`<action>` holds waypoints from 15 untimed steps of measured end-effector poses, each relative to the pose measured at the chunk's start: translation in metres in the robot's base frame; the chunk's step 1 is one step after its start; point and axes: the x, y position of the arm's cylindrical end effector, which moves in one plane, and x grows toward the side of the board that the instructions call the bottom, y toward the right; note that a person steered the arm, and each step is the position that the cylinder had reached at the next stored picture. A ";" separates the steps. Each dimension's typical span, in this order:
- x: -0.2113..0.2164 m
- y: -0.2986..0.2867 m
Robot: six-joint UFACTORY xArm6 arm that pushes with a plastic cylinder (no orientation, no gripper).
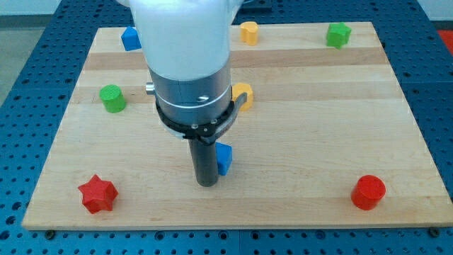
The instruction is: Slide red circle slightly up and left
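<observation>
The red circle (369, 192) lies near the view's bottom right corner of the wooden board (318, 134). My tip (206, 183) rests on the board at the lower middle, far to the left of the red circle. A blue block (224, 158) sits right beside the rod, touching or nearly touching its right side. The arm's white and grey body hides the board's upper middle.
A red star (97, 194) lies at bottom left. A green cylinder (112, 98) sits at left. A blue block (130, 38) is at top left, a yellow block (248, 32) at top middle, a green block (339, 34) at top right. Another yellow block (243, 94) peeks from behind the arm.
</observation>
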 end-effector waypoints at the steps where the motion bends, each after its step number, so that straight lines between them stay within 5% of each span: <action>1: -0.014 0.000; 3: -0.031 0.000; 6: 0.062 0.060; 8: 0.062 0.143; 12: 0.062 0.173; 15: 0.062 0.255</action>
